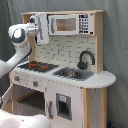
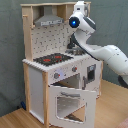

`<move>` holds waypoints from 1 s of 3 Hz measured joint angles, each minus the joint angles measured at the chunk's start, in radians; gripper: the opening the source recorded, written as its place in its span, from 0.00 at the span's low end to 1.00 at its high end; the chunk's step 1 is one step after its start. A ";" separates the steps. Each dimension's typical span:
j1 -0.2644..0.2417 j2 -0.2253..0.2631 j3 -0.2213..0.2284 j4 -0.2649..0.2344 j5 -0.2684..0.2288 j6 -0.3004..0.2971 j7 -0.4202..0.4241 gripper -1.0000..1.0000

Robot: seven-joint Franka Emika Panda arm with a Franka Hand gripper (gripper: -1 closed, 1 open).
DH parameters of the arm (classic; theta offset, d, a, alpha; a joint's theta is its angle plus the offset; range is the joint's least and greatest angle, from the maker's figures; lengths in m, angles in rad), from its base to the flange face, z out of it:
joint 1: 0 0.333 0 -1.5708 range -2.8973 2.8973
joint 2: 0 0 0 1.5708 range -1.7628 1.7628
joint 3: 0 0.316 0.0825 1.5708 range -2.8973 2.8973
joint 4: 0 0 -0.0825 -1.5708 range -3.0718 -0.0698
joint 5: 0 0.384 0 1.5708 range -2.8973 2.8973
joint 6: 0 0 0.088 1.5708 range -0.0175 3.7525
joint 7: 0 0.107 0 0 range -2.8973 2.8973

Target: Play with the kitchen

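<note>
Centrally in both exterior views stands the kitchen, a tall white and light-wood toy unit on a wooden floor before a grey curtain.

In the first exterior view, the top shelf carries a toy microwave at about 12 o'clock, and the grey range hood sits at 10 o'clock from it. Below, the red-ringed hob lies at 9 o'clock of the sink, and the black faucet curves up at 2 o'clock of the basin. A small door with a dark panel closes the lower front.

In the second exterior view, the windowed oven door hangs open, tilted outward at 6 o'clock beneath the hob, with 2 knobs just above it. The pegboard back rises behind the hob.

The white arm enters from 3 o'clock in the second exterior view and bends up to the kitchen's top edge near the microwave; its wrist joint shows at 9 o'clock in the first exterior view. The gripper is up against the microwave's door, and whether its fingers are apart or together I cannot tell.
</note>
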 joint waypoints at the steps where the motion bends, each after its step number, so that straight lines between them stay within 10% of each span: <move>1: 0.066 0.000 0.000 -0.086 0.000 0.002 -0.006 0.00; 3: 0.168 0.001 -0.045 -0.213 0.001 0.049 -0.080 0.00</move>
